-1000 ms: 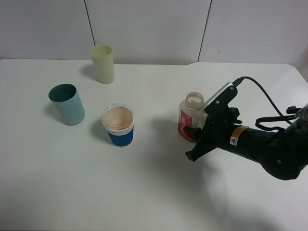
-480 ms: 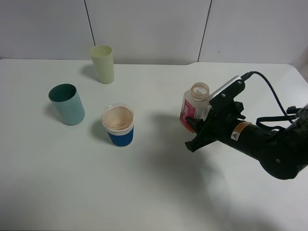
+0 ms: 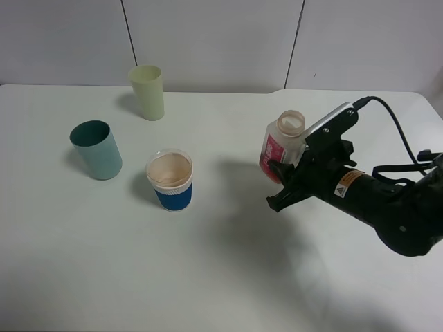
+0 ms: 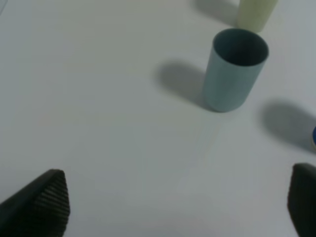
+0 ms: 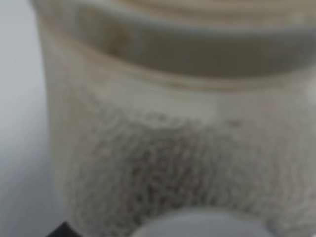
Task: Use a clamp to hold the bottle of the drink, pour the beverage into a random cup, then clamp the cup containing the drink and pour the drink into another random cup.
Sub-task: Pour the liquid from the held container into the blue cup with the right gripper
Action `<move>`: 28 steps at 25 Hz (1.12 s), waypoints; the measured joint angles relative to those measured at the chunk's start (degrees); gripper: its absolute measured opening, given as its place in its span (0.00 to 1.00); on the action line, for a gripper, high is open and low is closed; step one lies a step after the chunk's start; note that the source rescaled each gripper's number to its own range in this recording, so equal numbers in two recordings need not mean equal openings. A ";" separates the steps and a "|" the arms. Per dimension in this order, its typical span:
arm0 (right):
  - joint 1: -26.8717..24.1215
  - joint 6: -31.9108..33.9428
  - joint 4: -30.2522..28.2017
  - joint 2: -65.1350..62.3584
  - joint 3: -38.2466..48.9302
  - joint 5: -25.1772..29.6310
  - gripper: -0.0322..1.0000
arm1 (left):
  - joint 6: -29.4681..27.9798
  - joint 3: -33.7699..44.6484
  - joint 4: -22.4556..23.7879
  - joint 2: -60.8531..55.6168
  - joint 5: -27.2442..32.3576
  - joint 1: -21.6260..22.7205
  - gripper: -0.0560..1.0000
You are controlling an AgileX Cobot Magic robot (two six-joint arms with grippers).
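Tilted bottle point(image 3: 279, 147) clamped in right gripper point(image 3: 282, 170), well right of blue cup point(image 3: 170, 181), open table point(image 3: 228, 228) between. Left gripper point(image 4: 175, 202) jaws wide, empty.

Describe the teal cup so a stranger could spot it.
On the white table, three cups stand on the left side. The teal cup is leftmost, beside the blue-sleeved cup and in front of the pale green cup. Only it is plain teal, dark inside.
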 joint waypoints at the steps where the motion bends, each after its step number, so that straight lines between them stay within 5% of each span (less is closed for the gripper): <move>1: 0.00 0.00 0.71 -0.81 0.00 0.47 0.03 | 0.00 0.00 0.00 0.00 0.00 0.00 0.68; 19: 2.06 0.10 1.72 -5.94 -11.94 18.12 0.03 | 0.00 0.00 0.00 0.00 0.00 0.00 0.68; 28: 2.71 0.10 1.28 -5.94 -20.97 32.31 0.03 | 0.00 0.00 0.00 0.00 0.00 0.00 0.68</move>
